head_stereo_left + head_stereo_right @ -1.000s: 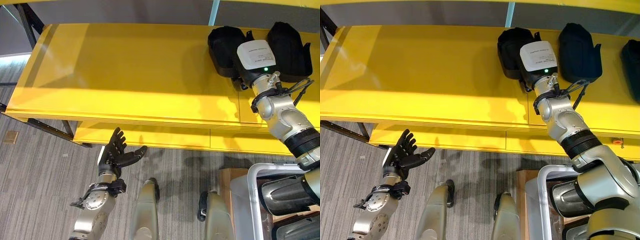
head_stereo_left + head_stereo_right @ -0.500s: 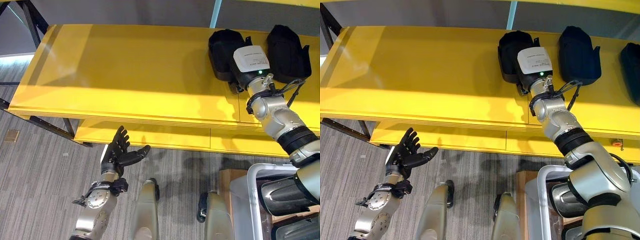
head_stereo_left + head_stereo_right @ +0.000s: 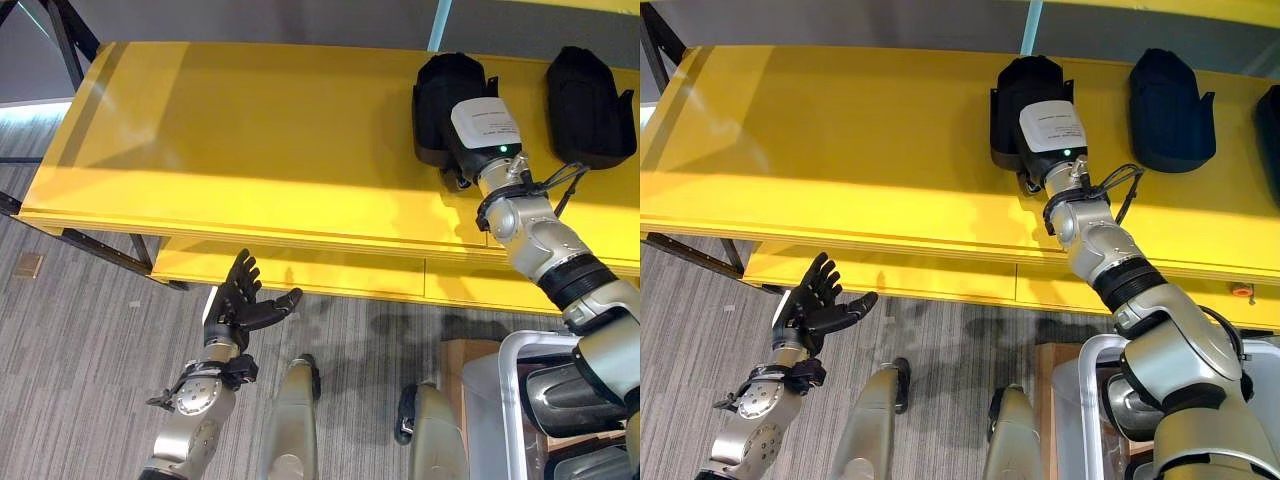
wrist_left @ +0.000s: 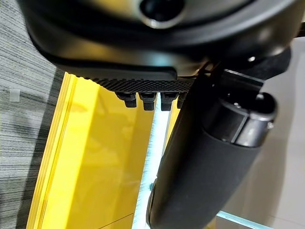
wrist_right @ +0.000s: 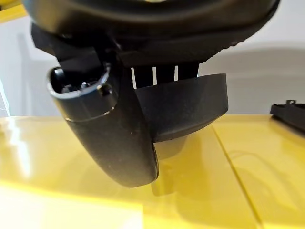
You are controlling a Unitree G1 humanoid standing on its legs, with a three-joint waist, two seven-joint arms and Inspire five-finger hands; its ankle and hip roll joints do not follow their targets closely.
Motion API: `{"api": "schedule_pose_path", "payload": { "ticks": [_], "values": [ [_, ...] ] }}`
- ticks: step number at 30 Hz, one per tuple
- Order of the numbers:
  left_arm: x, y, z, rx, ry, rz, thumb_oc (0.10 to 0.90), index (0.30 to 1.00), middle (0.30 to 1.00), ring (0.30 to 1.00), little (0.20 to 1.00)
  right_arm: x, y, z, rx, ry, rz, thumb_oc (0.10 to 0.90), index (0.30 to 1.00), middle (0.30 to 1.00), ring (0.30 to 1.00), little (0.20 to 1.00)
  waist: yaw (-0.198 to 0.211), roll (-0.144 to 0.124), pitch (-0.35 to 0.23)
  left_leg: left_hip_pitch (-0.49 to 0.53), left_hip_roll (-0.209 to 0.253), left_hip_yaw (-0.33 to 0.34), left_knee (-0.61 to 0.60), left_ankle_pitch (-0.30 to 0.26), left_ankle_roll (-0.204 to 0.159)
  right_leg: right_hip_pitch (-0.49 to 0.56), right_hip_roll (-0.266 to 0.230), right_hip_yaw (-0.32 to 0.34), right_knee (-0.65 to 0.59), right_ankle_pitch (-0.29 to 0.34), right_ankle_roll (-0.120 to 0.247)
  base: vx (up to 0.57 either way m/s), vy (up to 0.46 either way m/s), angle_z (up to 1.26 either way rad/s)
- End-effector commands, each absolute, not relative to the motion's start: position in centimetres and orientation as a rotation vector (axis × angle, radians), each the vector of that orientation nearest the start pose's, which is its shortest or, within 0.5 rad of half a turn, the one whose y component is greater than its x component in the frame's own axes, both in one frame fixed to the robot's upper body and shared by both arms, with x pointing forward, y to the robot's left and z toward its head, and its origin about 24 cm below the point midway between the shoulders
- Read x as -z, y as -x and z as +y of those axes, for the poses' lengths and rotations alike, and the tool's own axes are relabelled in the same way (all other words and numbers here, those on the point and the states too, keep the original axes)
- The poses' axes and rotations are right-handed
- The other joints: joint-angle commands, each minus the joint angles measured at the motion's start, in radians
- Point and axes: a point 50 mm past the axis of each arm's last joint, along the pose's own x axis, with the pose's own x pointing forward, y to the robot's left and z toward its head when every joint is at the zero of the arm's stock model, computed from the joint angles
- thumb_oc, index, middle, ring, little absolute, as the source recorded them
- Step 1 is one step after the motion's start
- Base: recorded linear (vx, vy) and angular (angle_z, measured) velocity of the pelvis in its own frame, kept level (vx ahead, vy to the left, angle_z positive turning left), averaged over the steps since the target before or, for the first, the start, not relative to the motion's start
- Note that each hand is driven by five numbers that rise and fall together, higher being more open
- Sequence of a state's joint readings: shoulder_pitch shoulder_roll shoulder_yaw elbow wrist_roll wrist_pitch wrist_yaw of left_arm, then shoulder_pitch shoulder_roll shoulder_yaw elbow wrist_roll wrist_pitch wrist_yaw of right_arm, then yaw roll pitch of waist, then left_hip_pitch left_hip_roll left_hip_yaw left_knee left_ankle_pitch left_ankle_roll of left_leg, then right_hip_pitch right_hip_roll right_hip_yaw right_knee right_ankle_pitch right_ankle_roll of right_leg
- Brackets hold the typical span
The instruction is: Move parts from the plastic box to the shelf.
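A black moulded part (image 3: 435,100) sits at the back right of the yellow shelf (image 3: 250,150). My right hand (image 5: 109,133) reaches up to it, and in the right wrist view the thumb and fingers are curled round the part (image 5: 190,105), just above the shelf top. A second black part (image 3: 590,105) lies on the shelf to its right, and a third one (image 3: 1270,120) shows at the far right edge. My left hand (image 3: 240,305) hangs open, low in front of the shelf, holding nothing.
The grey plastic box (image 3: 510,400) stands on the floor at the lower right with dark parts inside. A lower yellow shelf board (image 3: 300,270) juts out under the top one. Dark frame legs (image 3: 100,255) stand at the left.
My right hand has carried the black part leftward along the shelf, widening the gap to the second part. The left hand has barely moved.
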State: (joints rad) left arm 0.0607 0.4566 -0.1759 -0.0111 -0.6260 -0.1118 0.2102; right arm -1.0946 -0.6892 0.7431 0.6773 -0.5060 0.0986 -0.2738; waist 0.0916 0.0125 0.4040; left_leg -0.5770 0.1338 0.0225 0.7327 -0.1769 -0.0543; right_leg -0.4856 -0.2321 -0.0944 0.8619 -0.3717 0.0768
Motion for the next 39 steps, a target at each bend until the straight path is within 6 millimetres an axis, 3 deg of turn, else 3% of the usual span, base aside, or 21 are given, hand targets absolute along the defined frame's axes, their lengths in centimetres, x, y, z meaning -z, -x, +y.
{"api": "schedule_pose_path", "payload": {
  "ticks": [1,29,39],
  "values": [
    [-8.6,-24.4,20.8,-0.027,0.181,-0.181,0.900,1.000,1.000,1.000,1.000,-30.2,-39.2,-16.7,0.334,1.477,-0.686,0.400,0.300,0.300,0.300,0.300,0.032,-0.001,-0.036,0.073,0.038,-0.047,0.055,-0.122,0.018,0.037,0.011,0.003,-0.052,0.004,-0.031,0.00,0.000,0.00],
    [-8.5,-24.3,21.1,-0.070,0.190,-0.182,0.900,1.000,1.000,1.000,1.000,-28.5,-36.9,-12.5,0.152,1.458,-0.855,0.400,0.300,0.300,0.300,0.300,0.024,0.001,-0.016,0.046,0.038,-0.060,0.070,-0.122,0.010,0.002,0.011,0.001,-0.015,-0.008,-0.033,0.00,0.000,0.00],
    [-8.5,-24.1,21.2,-0.073,0.188,-0.182,0.900,1.000,1.000,1.000,1.000,-28.1,-37.4,-12.9,0.176,1.461,-0.820,0.400,0.300,0.300,0.300,0.300,0.029,0.003,-0.014,0.037,0.036,-0.067,0.070,-0.118,0.006,-0.003,0.011,-0.001,-0.014,-0.005,-0.033,0.00,-0.003,0.01]
  ]
}}
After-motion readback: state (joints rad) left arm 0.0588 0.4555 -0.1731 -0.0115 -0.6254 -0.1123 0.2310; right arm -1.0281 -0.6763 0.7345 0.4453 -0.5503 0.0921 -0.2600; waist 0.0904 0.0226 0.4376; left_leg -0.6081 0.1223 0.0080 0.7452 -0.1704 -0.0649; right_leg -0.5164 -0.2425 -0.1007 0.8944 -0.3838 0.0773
